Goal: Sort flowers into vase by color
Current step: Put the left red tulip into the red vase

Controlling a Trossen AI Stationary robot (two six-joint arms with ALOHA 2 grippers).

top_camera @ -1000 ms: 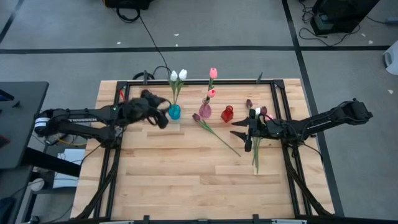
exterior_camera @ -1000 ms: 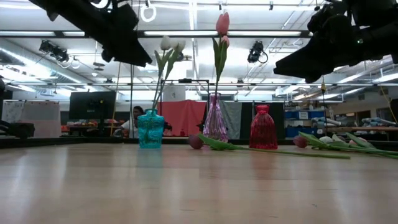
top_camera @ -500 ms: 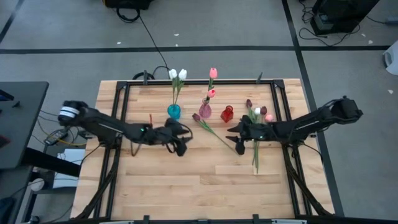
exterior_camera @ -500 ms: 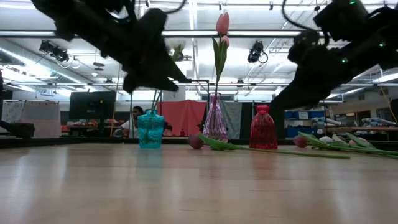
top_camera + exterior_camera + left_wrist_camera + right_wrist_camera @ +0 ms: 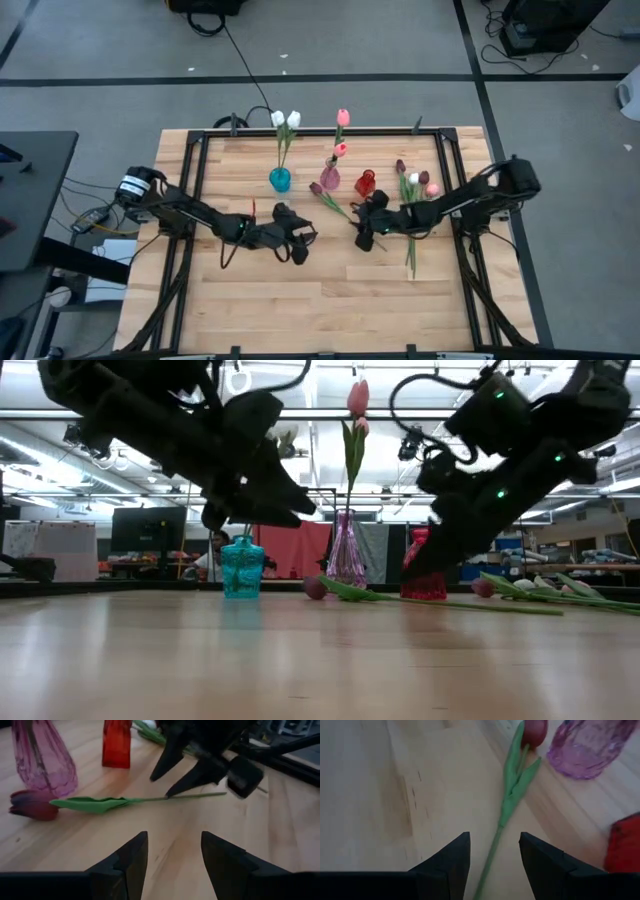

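the left gripper [image 5: 298, 245] hangs low over the table [image 5: 300, 300] with its jaws spread wide and empty. just ahead of those jaws lies a dark red tulip [image 5: 31, 805], its stem running toward the right gripper [image 5: 366, 236]. beyond it stand the blue vase [image 5: 280, 179] with two white tulips [image 5: 286, 119], the pink vase [image 5: 329, 177] with two pink tulips [image 5: 342, 118], and the red vase [image 5: 365, 183]. the right gripper's jaws are open too, straddling the stem above the table, holding nothing. behind them lies a loose bunch of tulips [image 5: 412, 190].
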